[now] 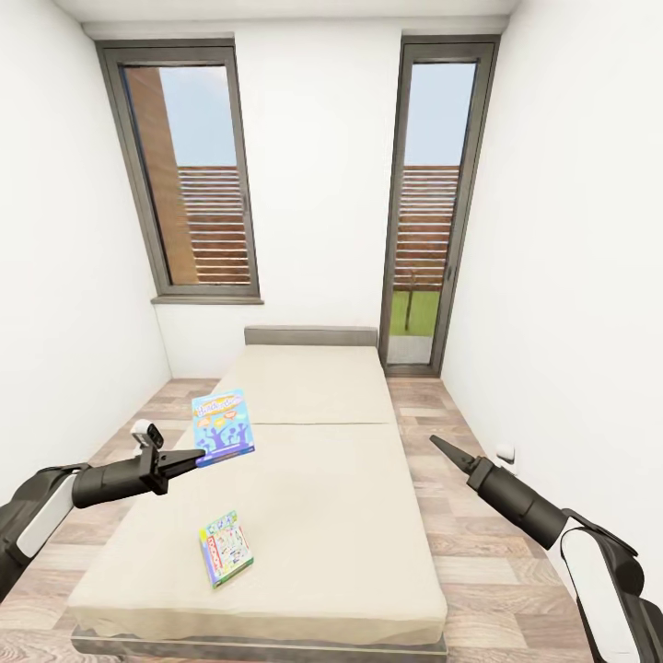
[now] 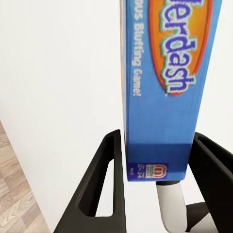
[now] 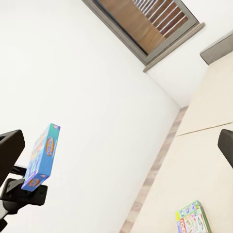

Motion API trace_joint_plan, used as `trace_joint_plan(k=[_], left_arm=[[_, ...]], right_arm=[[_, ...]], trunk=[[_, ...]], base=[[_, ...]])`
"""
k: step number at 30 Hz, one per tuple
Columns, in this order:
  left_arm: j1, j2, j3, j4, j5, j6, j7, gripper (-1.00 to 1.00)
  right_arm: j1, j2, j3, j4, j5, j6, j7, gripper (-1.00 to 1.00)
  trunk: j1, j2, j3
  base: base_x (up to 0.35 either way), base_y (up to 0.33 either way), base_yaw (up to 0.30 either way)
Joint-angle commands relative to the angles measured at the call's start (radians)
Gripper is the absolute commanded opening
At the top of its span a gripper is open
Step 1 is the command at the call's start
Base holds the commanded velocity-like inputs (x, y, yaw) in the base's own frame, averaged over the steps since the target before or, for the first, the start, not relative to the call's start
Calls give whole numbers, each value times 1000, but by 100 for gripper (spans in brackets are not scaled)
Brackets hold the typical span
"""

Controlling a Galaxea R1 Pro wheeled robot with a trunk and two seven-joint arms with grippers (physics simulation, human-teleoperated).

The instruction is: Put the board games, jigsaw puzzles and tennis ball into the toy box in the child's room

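Text on the blue game (image 2: pixel 162 87) is cut off in the left wrist view; only "erdash" and "Bluffing Game!" can be read. The right gripper (image 1: pixel 444 449) points over the bed (image 1: pixel 313 479), and I cannot tell if its fingers are apart or together; in the right wrist view only two dark finger tips show at the picture edges. The left gripper (image 1: pixel 189 458) is clamped on the lower edge of the blue game (image 1: pixel 222 426), which stands up in the air above the bed's left side, with purple figures on a blue cover. A second game (image 1: pixel 226 549), white, green and red, lies flat on the beige mattress nearer the foot. The mattress touches a low grey headboard (image 1: pixel 311 335) between two tall windows (image 1: pixel 189 175).
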Motion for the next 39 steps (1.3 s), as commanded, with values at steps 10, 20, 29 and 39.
trace_joint_plan(k=[10,20,29,39], left_arm=[[-1,0,-2,2,2,8,-4,-100],[-1,-2,-2,2,1,7,0,-100],[-1,-4,-3,2,1,6,2,-100],[-1,-6,-4,2,1,5,3,-100]], right_arm=[[-1,1,1,0,2,5,-6,100],[0,3,3,0,7,5,-6,100],[-1,13,2,0,10,5,-7,100],[0,17,2,0,10,5,-7,100]], trunk=[[0,-1,1],[0,-1,2],[0,-1,3],[0,-1,3]], base=[[0,0,40],[0,0,269],[0,0,289],[0,0,290]])
